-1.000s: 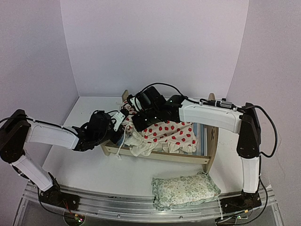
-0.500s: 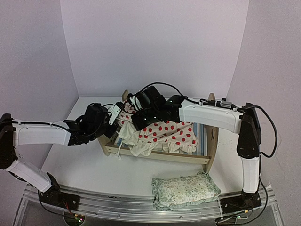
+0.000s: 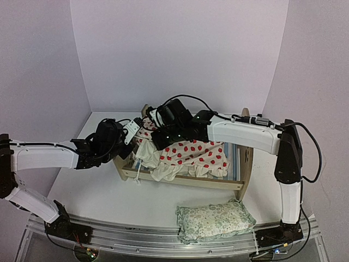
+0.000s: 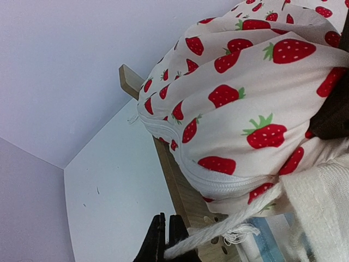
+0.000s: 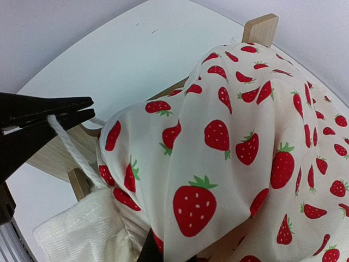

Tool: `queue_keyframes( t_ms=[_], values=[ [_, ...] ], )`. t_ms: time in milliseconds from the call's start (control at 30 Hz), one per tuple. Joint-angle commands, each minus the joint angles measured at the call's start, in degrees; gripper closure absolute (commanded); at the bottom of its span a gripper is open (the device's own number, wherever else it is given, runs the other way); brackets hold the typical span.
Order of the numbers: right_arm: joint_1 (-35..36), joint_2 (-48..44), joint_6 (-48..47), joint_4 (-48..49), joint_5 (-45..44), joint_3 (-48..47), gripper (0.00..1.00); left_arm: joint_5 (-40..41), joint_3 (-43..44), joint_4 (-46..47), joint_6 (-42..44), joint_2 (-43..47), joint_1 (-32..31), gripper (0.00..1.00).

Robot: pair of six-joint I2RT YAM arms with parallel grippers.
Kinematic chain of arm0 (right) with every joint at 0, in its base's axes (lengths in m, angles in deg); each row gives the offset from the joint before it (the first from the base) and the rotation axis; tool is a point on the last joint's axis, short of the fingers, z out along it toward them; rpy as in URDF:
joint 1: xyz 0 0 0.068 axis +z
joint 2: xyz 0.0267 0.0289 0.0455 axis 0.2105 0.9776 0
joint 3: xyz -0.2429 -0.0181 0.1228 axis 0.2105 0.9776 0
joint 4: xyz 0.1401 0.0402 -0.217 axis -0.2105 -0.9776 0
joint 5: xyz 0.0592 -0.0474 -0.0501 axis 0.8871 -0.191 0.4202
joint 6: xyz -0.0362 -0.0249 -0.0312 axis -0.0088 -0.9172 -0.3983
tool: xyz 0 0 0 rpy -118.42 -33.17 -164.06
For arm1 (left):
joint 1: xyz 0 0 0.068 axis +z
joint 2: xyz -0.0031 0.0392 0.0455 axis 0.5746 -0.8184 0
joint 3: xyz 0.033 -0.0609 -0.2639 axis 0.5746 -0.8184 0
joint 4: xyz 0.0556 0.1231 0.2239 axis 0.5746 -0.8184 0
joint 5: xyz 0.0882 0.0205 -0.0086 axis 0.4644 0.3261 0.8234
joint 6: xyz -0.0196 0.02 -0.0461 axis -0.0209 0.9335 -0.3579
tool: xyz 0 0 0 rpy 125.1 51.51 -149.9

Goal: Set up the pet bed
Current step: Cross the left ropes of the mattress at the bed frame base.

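Pet bed point(image 3: 185, 182), one cushion point(image 3: 197, 153), one pillow point(image 3: 216, 219)

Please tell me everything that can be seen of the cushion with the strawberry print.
The strawberry cushion is soft cream fabric printed with red green-leaved strawberries, with a white zip along one edge. It lies bunched and rumpled on the pet bed, not flat. The right end effector is closed on a raised fold of it. Cream ribbed cloth lies against it; the left end effector pinches a white cord coming from that cloth.
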Motion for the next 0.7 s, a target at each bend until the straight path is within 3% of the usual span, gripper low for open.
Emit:
queue_keyframes(
  t_ms=[0, 500, 667],
  values=[
    [-0.36, 0.42, 0.44, -2.29, -1.26, -2.0, 1.0, 5.67, 2.6, 0.77, 1.35, 3.27, 0.53, 0.96],
    [-0.36, 0.6, 0.94, -2.3, -0.37, -1.52, 1.0, 7.1, 1.88, -1.71, 1.6, 4.27, -0.33, 0.93],
    [-0.33, 0.9, 1.49, -2.31, 0.16, -1.08, 1.0, 5.47, 1.63, -6.47, -3.59, 4.69, -0.39, 0.87]
  ],
)
